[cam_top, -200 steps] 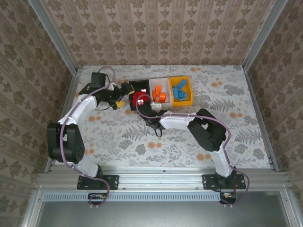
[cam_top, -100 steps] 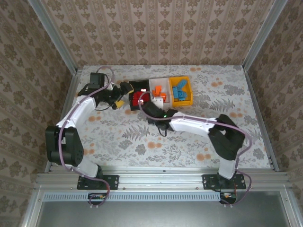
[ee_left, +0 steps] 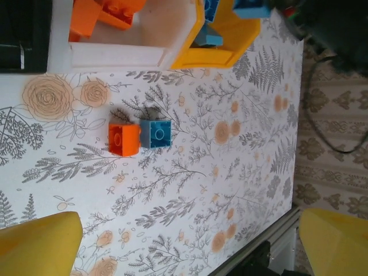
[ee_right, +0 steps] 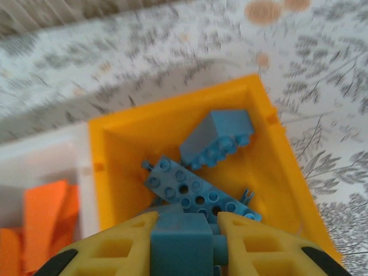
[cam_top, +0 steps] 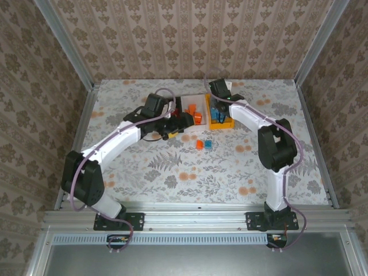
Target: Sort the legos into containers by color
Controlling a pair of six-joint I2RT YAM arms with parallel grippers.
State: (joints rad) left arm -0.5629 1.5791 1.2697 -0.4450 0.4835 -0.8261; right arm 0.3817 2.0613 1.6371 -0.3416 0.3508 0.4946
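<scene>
Blue lego point(ee_right: 178, 253) pinched in right hand point(ee_right: 185, 231).

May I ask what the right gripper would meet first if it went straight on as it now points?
Probably the flat blue plate in the yellow bin, just ahead of the right gripper and its held blue brick, though depth is unclear.

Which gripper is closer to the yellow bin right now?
Right. The right gripper hangs directly over the yellow bin, shut on a blue brick. The left gripper is open, farther off over the table by the white bin.
</scene>
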